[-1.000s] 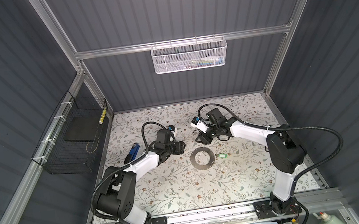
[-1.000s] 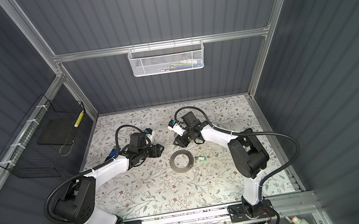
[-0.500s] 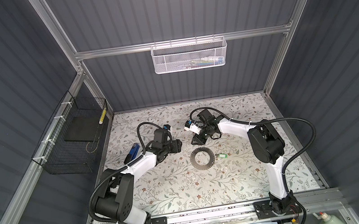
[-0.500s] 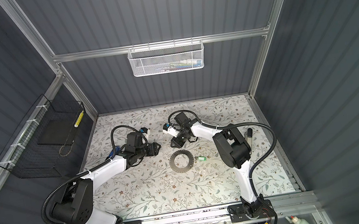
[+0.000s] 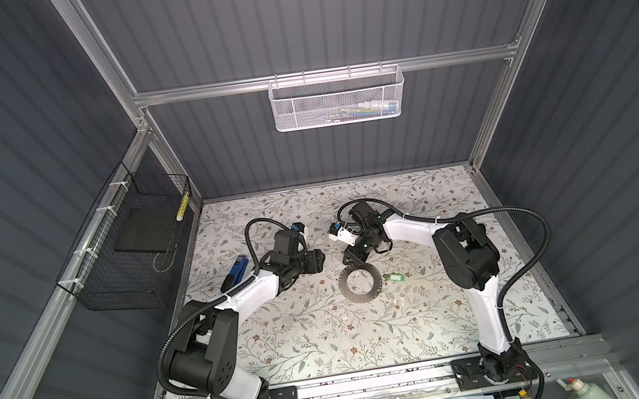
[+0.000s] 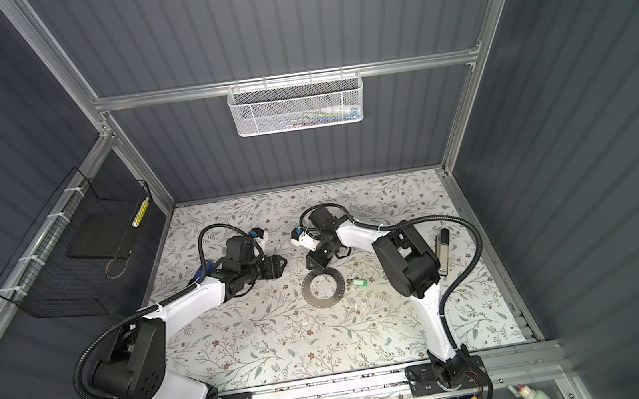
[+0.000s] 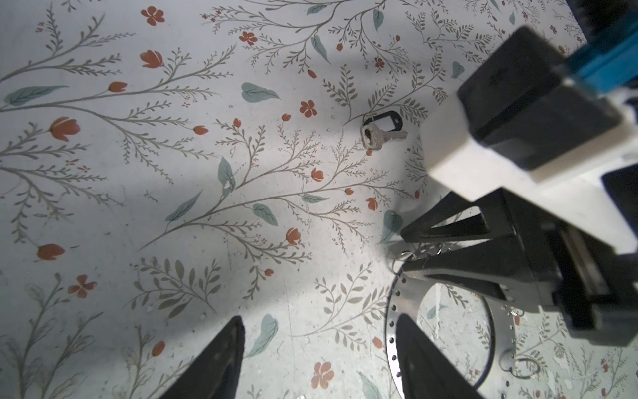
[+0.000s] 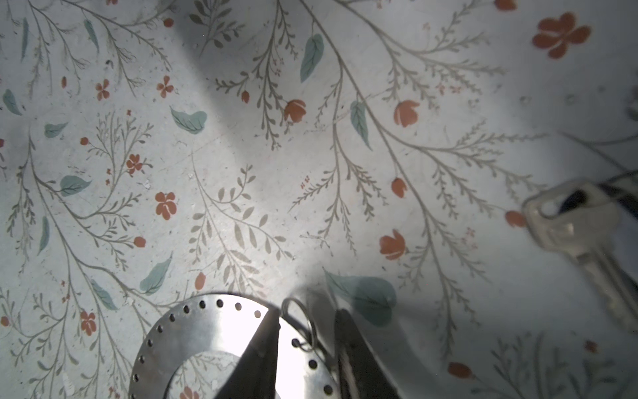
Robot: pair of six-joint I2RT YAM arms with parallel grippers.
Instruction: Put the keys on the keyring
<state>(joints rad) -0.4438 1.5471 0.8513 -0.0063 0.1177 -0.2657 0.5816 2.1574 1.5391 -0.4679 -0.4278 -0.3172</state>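
- One black wire basket (image 5: 127, 251) on the left wall. One blue stapler (image 5: 237, 272) on the flowered mat (image 5: 306, 336), just beside my left arm.
- My left pincer (image 7: 321, 359): wide apart, nothing between the fingers, low over bare mat. One finger (image 7: 424, 362) overlaps the keyring's rim in the wrist view (touching or not, cannot tell).
- My right pincer (image 8: 308, 312): narrow gap, tips down at the keyring's far rim, one each side of one small split ring (image 8: 293, 300) hooked in a rim hole (mat shows beside the loop, so not clamped on it).
- One keyring (image 5: 361, 283): flat on the mat at centre, under my right pincer's tips.
- Keys, two, neither on the keyring:
  - one silver key (image 7: 376, 136) with a black-framed tag, on the mat near my right pincer, apart from the keyring
  - one green-tagged key (image 5: 395, 278), just right of the keyring in both top views
- One pen-like stick (image 6: 442, 251) by the right edge.
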